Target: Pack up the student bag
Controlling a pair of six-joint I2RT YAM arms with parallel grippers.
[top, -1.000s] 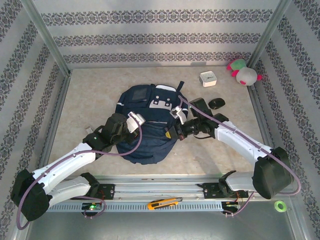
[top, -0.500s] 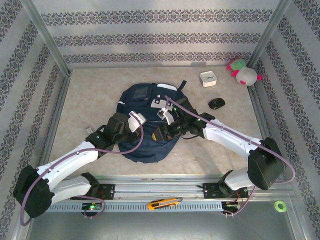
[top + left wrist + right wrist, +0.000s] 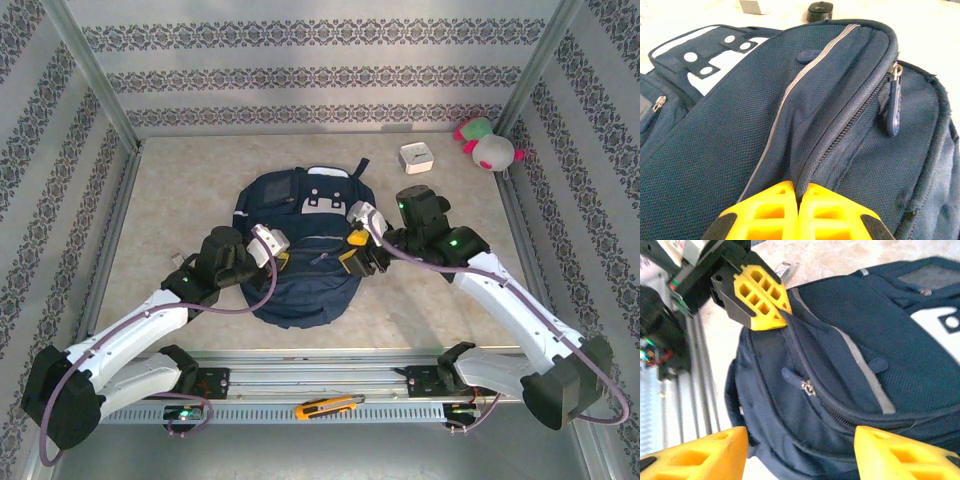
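Beige tabletop (image 3: 180,200) bears grey-striped navy student bag (image 3: 310,282).

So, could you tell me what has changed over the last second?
The right hand opened and, after reaching in over the student bag, drew back to its right edge, holding nothing. The left hand stayed shut, pinching the bag's fabric by the zip. The white box and plush toy kept their places.

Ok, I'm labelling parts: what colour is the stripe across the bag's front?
Pale grey stripe on the navy bag, clearest in the left wrist view.
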